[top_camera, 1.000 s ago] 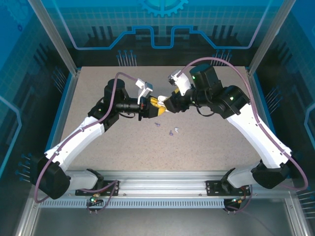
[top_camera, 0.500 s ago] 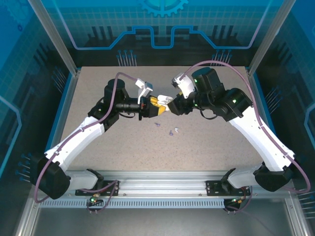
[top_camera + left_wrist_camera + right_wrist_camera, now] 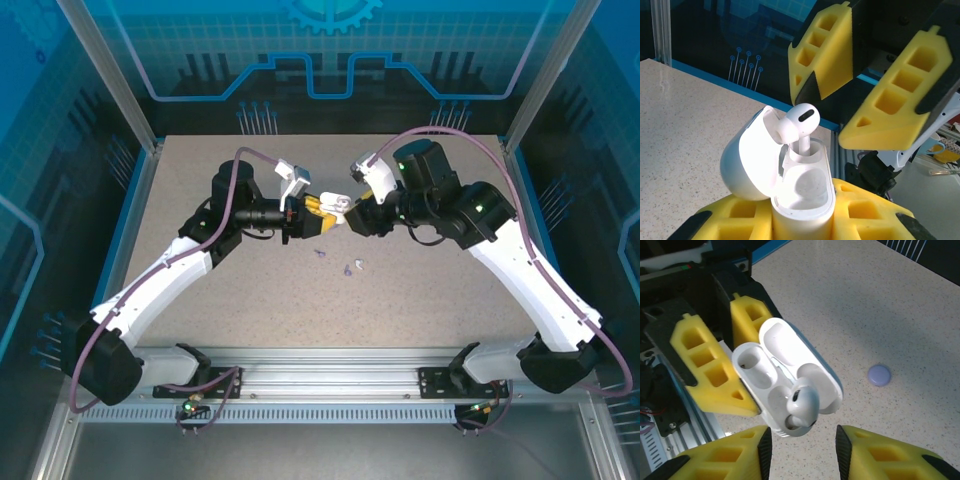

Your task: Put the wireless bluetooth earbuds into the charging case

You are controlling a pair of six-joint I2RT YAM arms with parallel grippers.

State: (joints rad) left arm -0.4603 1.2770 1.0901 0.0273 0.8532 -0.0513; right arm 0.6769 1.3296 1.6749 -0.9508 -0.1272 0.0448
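My left gripper (image 3: 802, 227) is shut on the white charging case (image 3: 804, 197), held upright with its lid (image 3: 746, 162) swung open to the left. One earbud (image 3: 799, 121) stands with its stem in the far slot and its head sticking up above the rim. The near slot is bare. My right gripper (image 3: 802, 442) hovers open just beyond the earbud (image 3: 804, 407). Its yellow fingers (image 3: 892, 107) touch neither the earbud nor the case (image 3: 765, 372). In the top view both grippers meet above the table's middle, left gripper (image 3: 308, 214), right gripper (image 3: 347, 210).
A flat round purple disc (image 3: 879, 375) lies on the speckled table beyond the case. In the top view small whitish-lavender pieces (image 3: 352, 267) lie on the table in front of the grippers, too small to make out. Blue walls stand round the table.
My right gripper has drawn back a little to the right, away from the case. The left arm and the case have stayed put.
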